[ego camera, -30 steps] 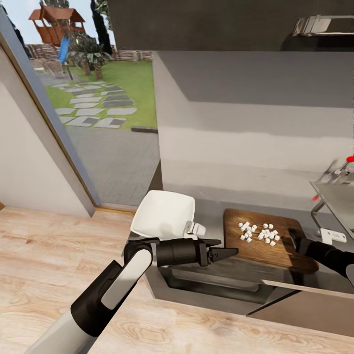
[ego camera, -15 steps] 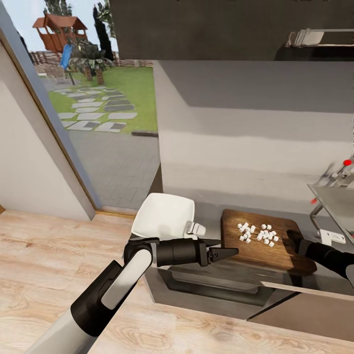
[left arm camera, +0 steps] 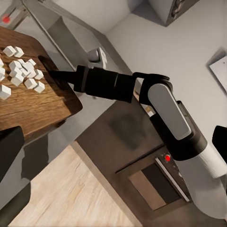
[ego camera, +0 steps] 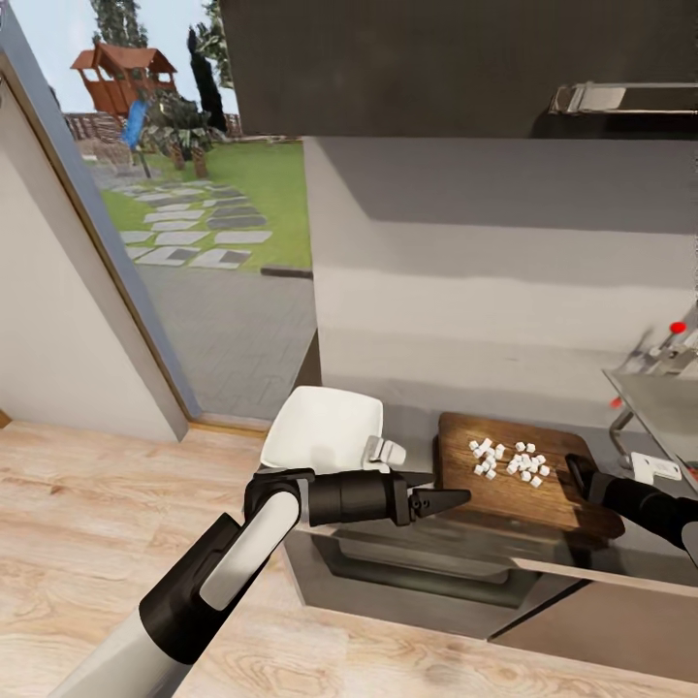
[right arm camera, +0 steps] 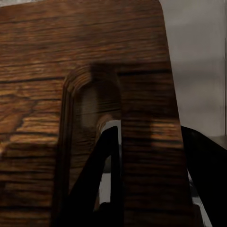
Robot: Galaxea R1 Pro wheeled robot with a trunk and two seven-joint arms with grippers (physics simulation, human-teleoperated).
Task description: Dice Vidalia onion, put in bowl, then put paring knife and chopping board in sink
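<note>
Arms: white shells, black joints; black tapered end effector [ego camera: 448, 501] fingers.

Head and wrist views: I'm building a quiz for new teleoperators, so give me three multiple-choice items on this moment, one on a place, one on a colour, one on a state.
1. Where do the diced onion bits lie?
A. in the bowl
B. on the chopping board
C. in the sink

2. What colour is the bowl?
A. white
B. blue
C. black

3. What is the right gripper doing?
A. hanging high above the countertop
B. holding a knife
C. gripping the chopping board at its handle slot

Key: 1 B, pale cubes sit on the wood; 2 A, it is glossy white; 3 C, one finger passes through the slot.
</note>
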